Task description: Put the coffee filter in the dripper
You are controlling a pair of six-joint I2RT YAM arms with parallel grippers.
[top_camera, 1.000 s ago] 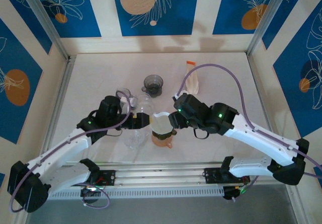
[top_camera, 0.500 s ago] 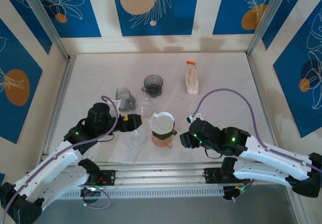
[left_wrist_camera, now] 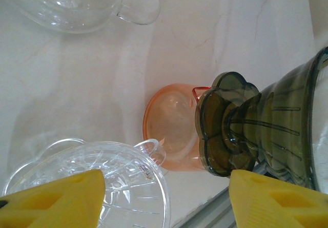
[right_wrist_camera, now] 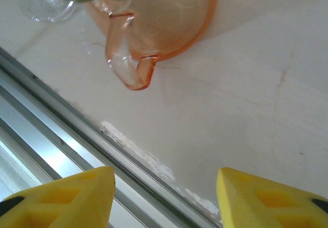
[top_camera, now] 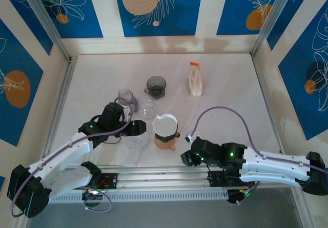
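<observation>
A white coffee filter [top_camera: 165, 124] sits inside the dark smoky dripper [top_camera: 174, 132], which stands on an orange cup [top_camera: 165, 143] near the table's front. My left gripper [top_camera: 139, 128] is just left of the dripper, open and holding nothing. In the left wrist view the left gripper [left_wrist_camera: 166, 202] shows the dripper [left_wrist_camera: 256, 128] beside the right finger, with the orange cup [left_wrist_camera: 171, 123] beyond. My right gripper [top_camera: 184, 159] is open and low at the front edge, to the right of the cup and apart from it. In the right wrist view the right gripper [right_wrist_camera: 164, 197] has the orange cup [right_wrist_camera: 154, 18] ahead.
A clear glass dripper [top_camera: 137, 141] lies under the left gripper, seen close by the left finger [left_wrist_camera: 87, 182]. A second dark dripper [top_camera: 156, 86], a glass cup [top_camera: 126, 97] and a filter packet [top_camera: 195, 82] stand farther back. A metal rail [right_wrist_camera: 61, 136] runs along the front edge.
My right arm has pulled back from the dripper to the table's front edge. The left arm drew back, then came forward again beside the dripper. The filter stays in the dripper.
</observation>
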